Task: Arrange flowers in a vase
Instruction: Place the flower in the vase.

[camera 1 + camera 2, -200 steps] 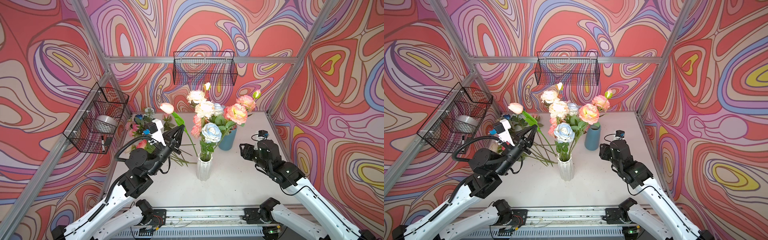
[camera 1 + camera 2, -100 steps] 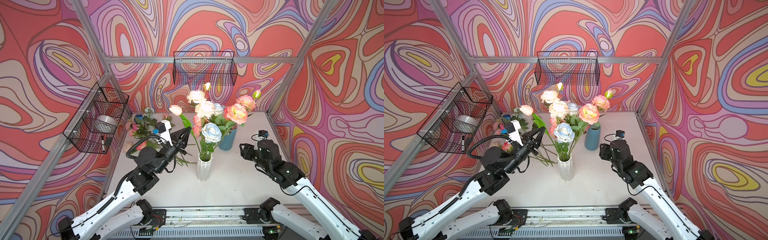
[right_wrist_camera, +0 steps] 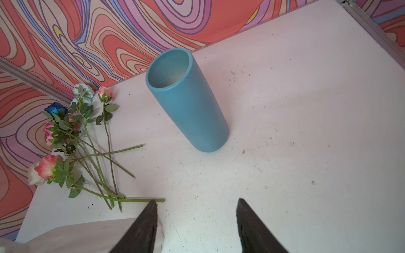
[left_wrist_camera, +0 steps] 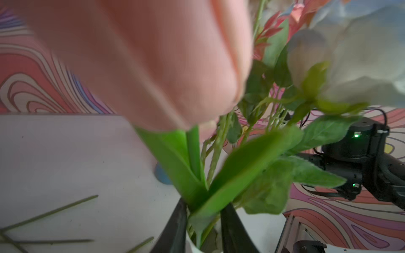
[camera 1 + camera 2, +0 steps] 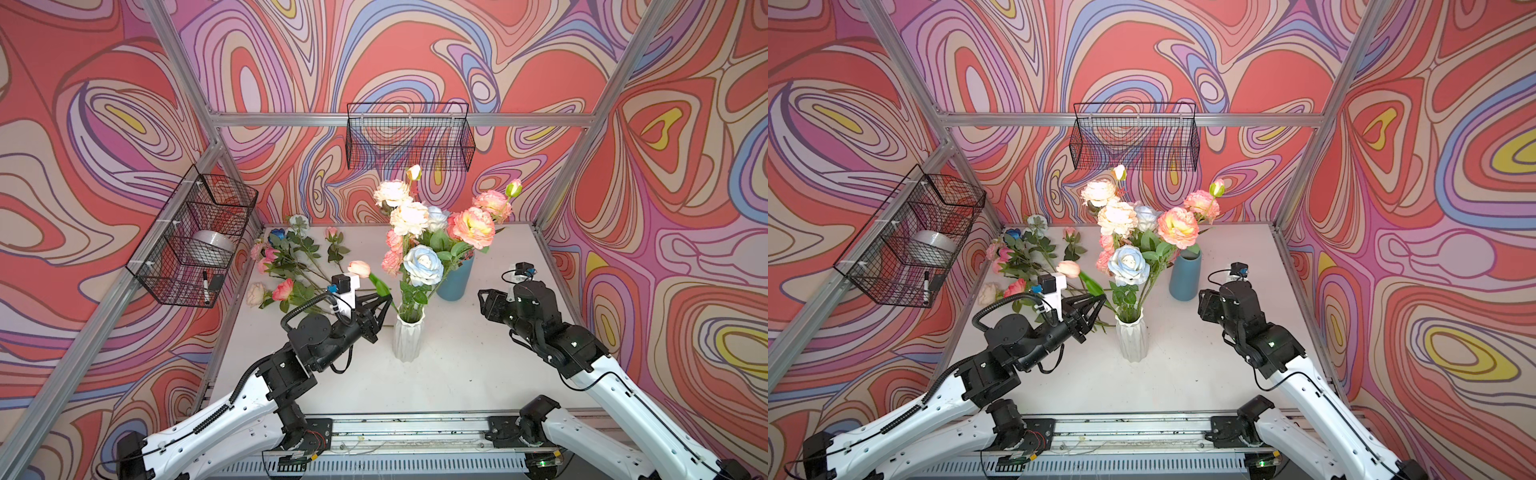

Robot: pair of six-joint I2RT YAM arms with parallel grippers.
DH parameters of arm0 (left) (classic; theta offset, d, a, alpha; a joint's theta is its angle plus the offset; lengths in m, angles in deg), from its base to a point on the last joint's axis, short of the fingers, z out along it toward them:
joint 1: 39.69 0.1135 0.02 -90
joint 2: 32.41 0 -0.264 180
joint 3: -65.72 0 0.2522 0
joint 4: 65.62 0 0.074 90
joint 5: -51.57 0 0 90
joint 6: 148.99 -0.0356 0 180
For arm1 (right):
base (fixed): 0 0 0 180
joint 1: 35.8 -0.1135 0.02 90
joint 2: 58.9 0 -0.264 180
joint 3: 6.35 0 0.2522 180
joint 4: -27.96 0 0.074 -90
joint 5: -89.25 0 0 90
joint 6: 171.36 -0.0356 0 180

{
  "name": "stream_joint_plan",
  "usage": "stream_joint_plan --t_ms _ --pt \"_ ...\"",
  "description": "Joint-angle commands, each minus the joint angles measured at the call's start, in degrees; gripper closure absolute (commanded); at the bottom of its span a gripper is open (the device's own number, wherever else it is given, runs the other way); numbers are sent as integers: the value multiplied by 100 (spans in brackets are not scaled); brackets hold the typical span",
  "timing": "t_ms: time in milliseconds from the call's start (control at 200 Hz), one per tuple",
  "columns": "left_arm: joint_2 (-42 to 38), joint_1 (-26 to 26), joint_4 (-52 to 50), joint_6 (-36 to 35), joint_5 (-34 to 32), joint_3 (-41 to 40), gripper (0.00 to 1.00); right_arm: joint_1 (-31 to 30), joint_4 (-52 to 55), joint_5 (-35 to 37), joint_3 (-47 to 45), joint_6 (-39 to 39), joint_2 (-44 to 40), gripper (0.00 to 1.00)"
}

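Observation:
A white ribbed vase (image 5: 408, 337) (image 5: 1132, 340) stands mid-table, holding a bunch of peach, white, pink and pale blue flowers (image 5: 424, 232) (image 5: 1129, 232). My left gripper (image 5: 385, 296) (image 5: 1100, 298) (image 4: 203, 208) is just left of the vase mouth. Its jaws are parted around the leafy green stem of a pink bud (image 5: 359, 269) (image 5: 1069, 269) (image 4: 142, 61); the stem's lower end reaches down into the vase. My right gripper (image 5: 484, 303) (image 5: 1204, 305) (image 3: 197, 203) hangs open and empty right of the vase. Several loose flowers (image 5: 291, 257) (image 5: 1021, 253) (image 3: 65, 140) lie at the back left.
An empty blue vase (image 5: 455, 280) (image 5: 1185, 276) (image 3: 190, 105) stands behind the white one. A wire basket (image 5: 409, 137) hangs on the back wall. Another wire basket (image 5: 195, 232) on the left wall holds a tape roll and a marker. Bare stems (image 4: 50, 212) lie on the table.
My left arm has carried the pink bud rightward and down to the white vase, and its jaws, shut on the stem before, have parted. The right arm has not moved.

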Motion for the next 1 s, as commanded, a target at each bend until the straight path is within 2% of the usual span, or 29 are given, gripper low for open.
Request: stream_joint_plan --t_ms 0,100,275,426,536,626,731,811,831,866,996 --pt "-357 -38 -360 261 -354 18 42 31 5 -92 -91 -54 -29 41" --pt "-529 -39 -521 194 -415 131 34 34 -49 -182 -155 -84 -40 37" --pt "-701 -44 -550 48 -324 436 25 37 -178 -434 -252 -46 -114 22" --pt "-991 -41 -522 -264 -413 704 18 35 -435 -1084 -411 202 -238 15" --pt "-1323 -39 -711 -518 -890 730 10 28 -780 -1761 -755 276 -446 14" --pt "-1612 -40 -1075 -473 -1444 614 10 -1 -1142 -2265 -1161 172 -704 13" --pt "-1912 -35 -1545 -276 -2002 401 9 -148 -1608 -2542 -1632 3 -1063 11" --pt "-2070 -38 -1790 -120 -2228 216 9 -442 -1902 -2534 -1790 6 -1080 9" --pt "-2079 -35 -1885 -23 -2309 184 9 -560 -1979 -2503 -1807 37 -1060 3" --pt "-2100 -36 -2044 123 -2413 144 9 -782 -2122 -2414 -1812 80 -992 2" --pt "-2011 -34 -2447 565 -2677 29 9 -1925 -2408 -1509 -1700 458 -693 2"
